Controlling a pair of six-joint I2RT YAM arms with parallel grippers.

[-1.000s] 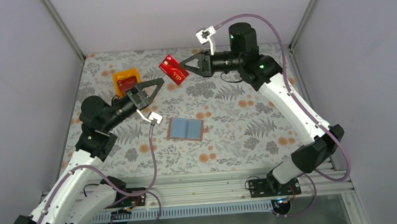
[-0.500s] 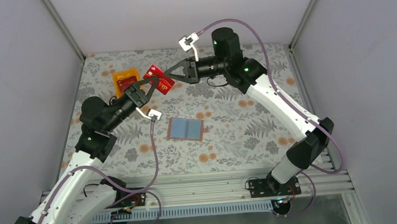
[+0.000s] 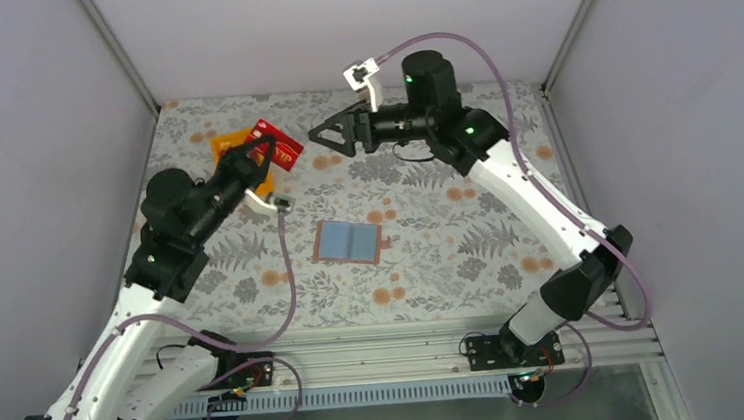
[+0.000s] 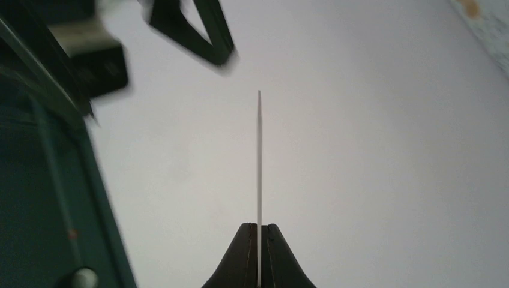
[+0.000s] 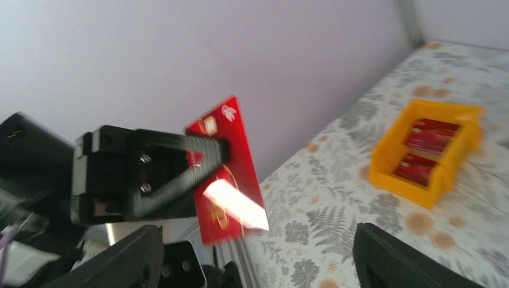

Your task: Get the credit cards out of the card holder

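Well, the tabletop [image 3: 470, 232] wears a pale cloth printed with grey ferns and orange blossoms. Plain lavender-grey walls [image 3: 333, 22] close it in on three sides. Bare metal posts [image 3: 115, 50] stand in the back corners, and a slotted rail [image 3: 379, 355] runs along the near edge where the arms are bolted.

The card holder [image 3: 348, 241] lies open and flat near the middle of the cloth, blue lining up, well apart from both hands. The left hand [image 3: 263, 150] is clenched on a red credit card [image 3: 281, 152], held up in the air above the far left of the tabletop (its own wrist view shows the card edge-on, pinched between the two fingers [image 4: 246, 258]). The right hand [image 3: 321, 146] is released, its jaws spread, just beside the card and apart from it. An orange tray [image 3: 225, 139] sits at the far left, partly behind the left hand in the top view, with red cards [image 5: 423, 135] lying inside it.
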